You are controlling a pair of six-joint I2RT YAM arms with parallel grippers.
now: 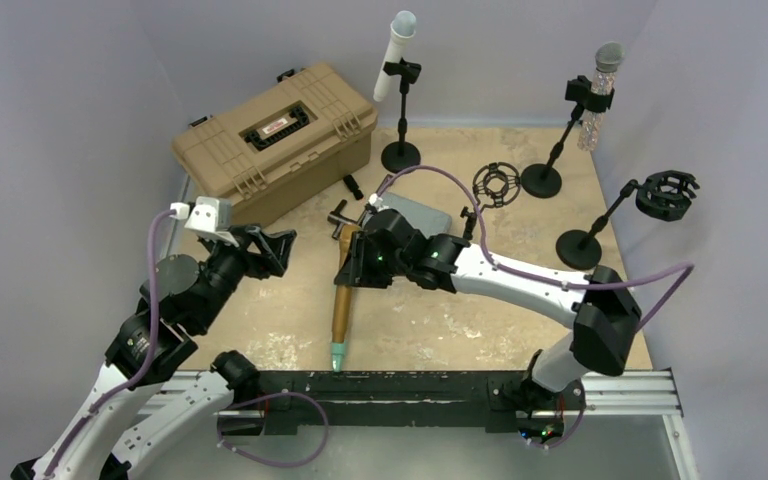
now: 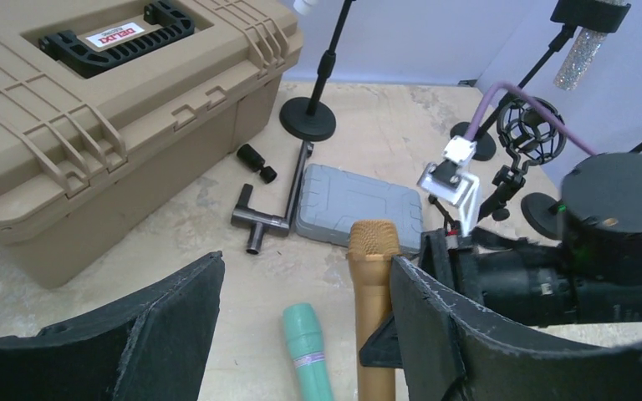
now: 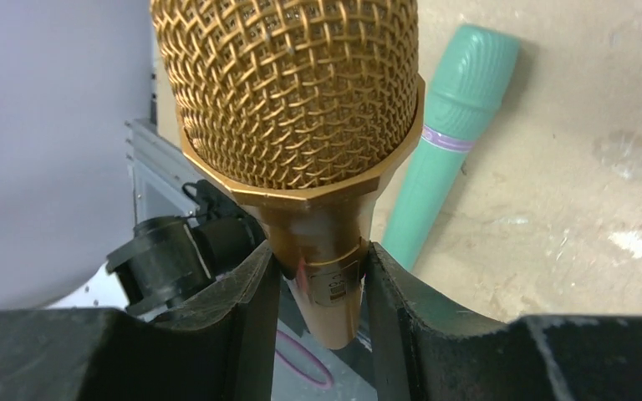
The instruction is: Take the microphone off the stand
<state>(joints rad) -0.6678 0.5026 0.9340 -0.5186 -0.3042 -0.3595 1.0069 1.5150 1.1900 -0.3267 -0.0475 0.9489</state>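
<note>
Right gripper (image 3: 319, 271) clamps the gold mic (image 3: 288, 92) just under its head, handle running toward the rail (image 1: 440, 385). Left gripper (image 2: 305, 292), jaws apart and empty, sits left of the mic.

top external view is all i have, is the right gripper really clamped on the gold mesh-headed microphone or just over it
Observer: Clamped. In the right wrist view the right gripper pinches the gold mesh-headed microphone on its handle, below the head.
Operator: and the teal tip at its end, same mic
Observer: No. That is a separate teal plastic microphone, lying on the table beside the gold one.
Operator: left gripper holding anything
Observer: No. The left wrist view shows the left gripper open and gripping nothing.
</note>
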